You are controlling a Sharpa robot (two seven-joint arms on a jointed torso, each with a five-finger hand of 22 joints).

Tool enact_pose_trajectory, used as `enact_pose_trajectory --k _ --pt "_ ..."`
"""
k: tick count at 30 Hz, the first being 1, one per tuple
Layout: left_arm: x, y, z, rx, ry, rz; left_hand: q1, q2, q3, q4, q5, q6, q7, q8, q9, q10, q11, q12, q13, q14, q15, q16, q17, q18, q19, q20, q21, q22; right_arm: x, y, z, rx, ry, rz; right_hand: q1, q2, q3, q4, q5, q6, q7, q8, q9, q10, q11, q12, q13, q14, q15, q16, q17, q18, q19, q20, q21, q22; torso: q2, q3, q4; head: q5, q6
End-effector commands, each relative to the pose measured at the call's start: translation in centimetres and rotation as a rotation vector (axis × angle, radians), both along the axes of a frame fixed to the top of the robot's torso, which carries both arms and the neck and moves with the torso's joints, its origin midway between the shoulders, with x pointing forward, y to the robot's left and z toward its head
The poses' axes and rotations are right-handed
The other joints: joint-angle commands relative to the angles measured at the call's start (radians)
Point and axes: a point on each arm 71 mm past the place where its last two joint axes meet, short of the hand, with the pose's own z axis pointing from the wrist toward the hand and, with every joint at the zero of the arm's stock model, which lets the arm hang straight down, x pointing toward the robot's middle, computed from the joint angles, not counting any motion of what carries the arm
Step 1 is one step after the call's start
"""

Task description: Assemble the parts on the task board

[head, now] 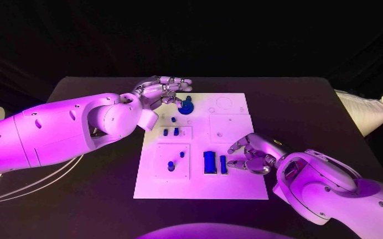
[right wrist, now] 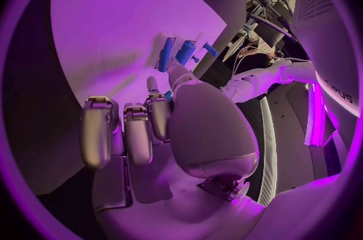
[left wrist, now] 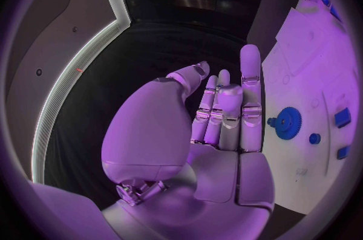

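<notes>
The white task board (head: pixel 231 186) lies in the middle of the black table. A blue gear (head: pixel 187 106) (left wrist: pixel 287 123) sits near its far left corner. My left hand (head: pixel 164 91) (left wrist: pixel 219 125) hovers just beyond the gear with its fingers straight and nothing in it. Two blue bars lie side by side on the board's near half, a wide one (head: pixel 210 162) (right wrist: pixel 165 54) and a narrow one (head: pixel 223 165) (right wrist: pixel 185 51). My right hand (head: pixel 251 159) (right wrist: pixel 151 131) hovers above the board right beside the narrow bar, fingers curled in, holding nothing that I can see.
Two small blue pegs (head: pixel 171 132) stand in a raised square left of centre. Two more blue pieces (head: pixel 171 166) sit in the near left square. White cables (head: pixel 32 183) trail off the table's left edge.
</notes>
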Motion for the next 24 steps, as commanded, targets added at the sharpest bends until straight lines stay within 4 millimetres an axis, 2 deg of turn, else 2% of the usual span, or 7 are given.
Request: enact_pose_trajectory --k 1,7,15,24 --pt "-0.06 -0.21 0.12 -0.008 -0.008 -0.018 -0.003 0.009 -0.006 -0.001 0.005 -0.004 0.000 0.006 0.001 -0.010 0.000 0.003 0.000 -0.004 0.000 0.006 -0.001 0.011 -0.002 0.005 -0.005 -0.001 -0.21 0.51 0.28 0.002 -0.059 0.097 0.023 0.013 0.015 -0.009 0.016 0.002 0.003 -0.005 -0.010 -0.002 0.003 -0.003 -0.049 0.102 0.005 0.005 0.254 -0.009 0.021 0.010 0.002 0.037 0.001 0.0001 0.0016 -0.002 -0.001" --pt "-0.03 -0.15 0.10 -0.007 -0.007 -0.016 -0.002 0.010 -0.005 -0.002 0.005 -0.005 0.000 0.007 0.001 -0.010 0.000 0.004 0.000 -0.004 0.000 0.006 -0.002 0.011 -0.002 0.005 -0.005 -0.001 -0.17 0.66 0.12 -0.006 -0.061 0.112 0.021 0.014 0.024 -0.009 0.019 0.003 0.003 -0.008 -0.019 -0.002 0.003 -0.001 -0.048 0.103 0.005 0.006 0.255 -0.009 0.021 0.011 0.004 0.039 0.001 0.0007 0.0029 0.001 -0.002" --pt "-0.04 -0.18 0.10 -0.007 -0.006 -0.017 -0.002 0.010 -0.005 -0.002 0.005 -0.005 0.000 0.007 0.001 -0.010 0.000 0.004 0.000 -0.004 0.000 0.006 -0.002 0.011 -0.002 0.005 -0.005 -0.001 -0.21 1.19 0.02 -0.006 -0.056 0.133 0.018 0.019 0.045 -0.009 0.027 0.015 -0.006 -0.008 -0.035 0.001 -0.003 0.004 -0.045 0.103 0.002 0.008 0.257 -0.009 0.022 0.010 0.006 0.043 0.001 -0.0004 -0.0001 0.004 -0.004" --pt "-0.02 -0.13 0.08 -0.006 -0.005 -0.018 -0.002 0.010 -0.005 -0.002 0.005 -0.005 0.000 0.007 0.001 -0.010 0.000 0.004 0.000 -0.004 0.000 0.006 -0.002 0.011 -0.002 0.005 -0.005 -0.001 -0.25 1.49 -0.36 -0.022 -0.030 0.146 0.007 0.018 0.056 -0.005 0.023 0.028 -0.011 -0.007 -0.047 0.001 -0.007 0.004 -0.045 0.103 -0.002 0.008 0.257 -0.009 0.021 0.007 0.006 0.042 0.000 -0.0003 0.0013 0.003 -0.007"
